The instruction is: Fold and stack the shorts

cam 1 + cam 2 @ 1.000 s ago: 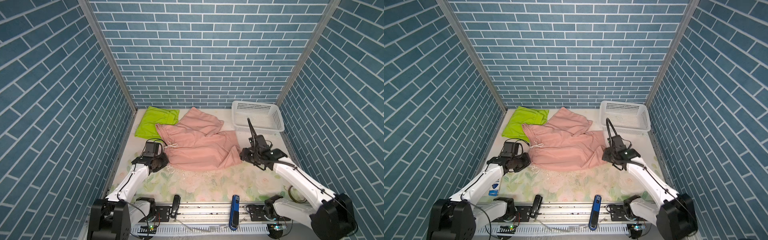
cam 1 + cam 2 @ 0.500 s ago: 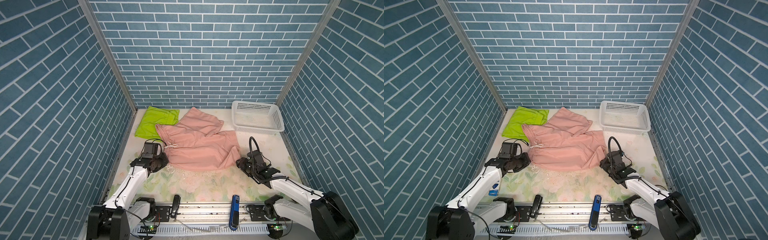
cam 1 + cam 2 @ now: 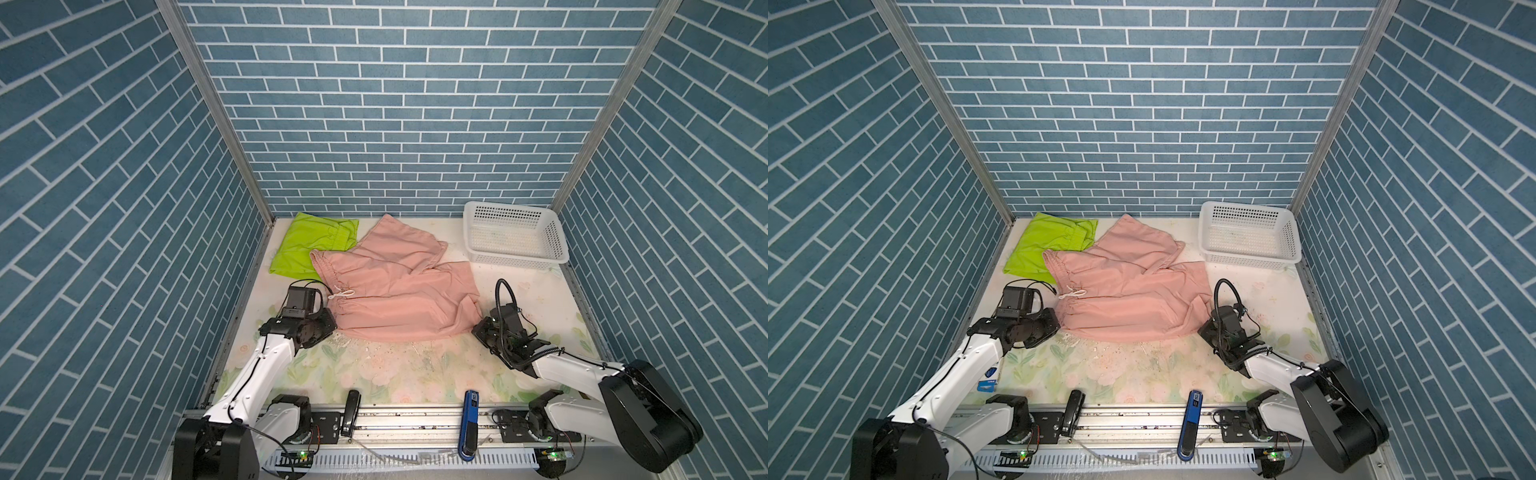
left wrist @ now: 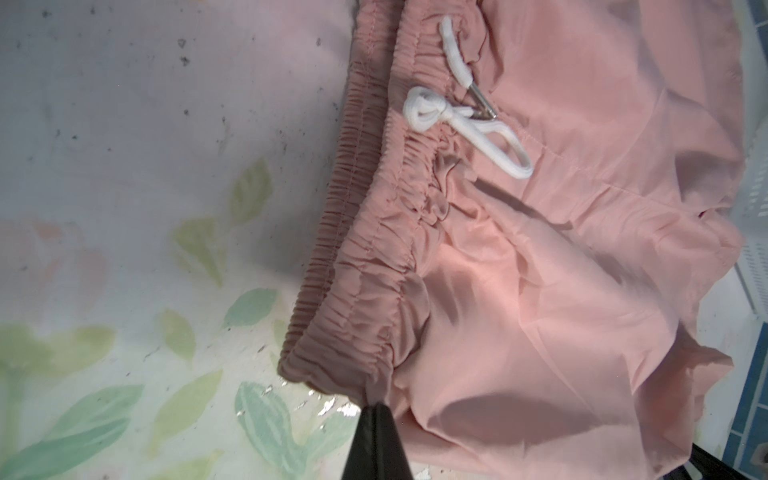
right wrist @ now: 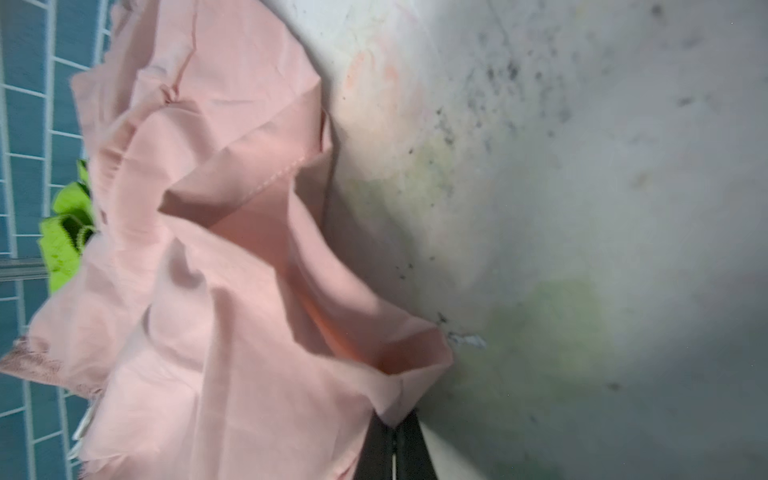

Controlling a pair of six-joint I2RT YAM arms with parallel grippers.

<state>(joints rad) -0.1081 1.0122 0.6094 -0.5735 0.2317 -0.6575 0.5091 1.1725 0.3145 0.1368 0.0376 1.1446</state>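
Observation:
The salmon-pink shorts [image 3: 395, 291] [image 3: 1129, 295] lie spread across the middle of the table, with the waistband and white drawstring [image 4: 465, 129] to the left and the legs to the right. My left gripper [image 3: 332, 326] [image 4: 376, 409] is shut on the near corner of the waistband. At the near right, my right gripper [image 3: 478, 330] [image 5: 392, 422] is shut on the corner of the near leg's hem. The lime-green shorts [image 3: 303, 249] [image 3: 1042, 245] lie folded at the back left, partly under the pink pair.
A white perforated basket [image 3: 515, 257] [image 3: 1250, 259] stands at the back right, close to the far pink leg. A black tool [image 3: 351, 411] and a blue tool [image 3: 469, 419] rest on the front rail. Brick-patterned walls enclose three sides of the table.
The right arm has dropped low and drawn toward the front. Its gripper was open and is now shut on the pink hem corner. The left arm has kept its grip and place.

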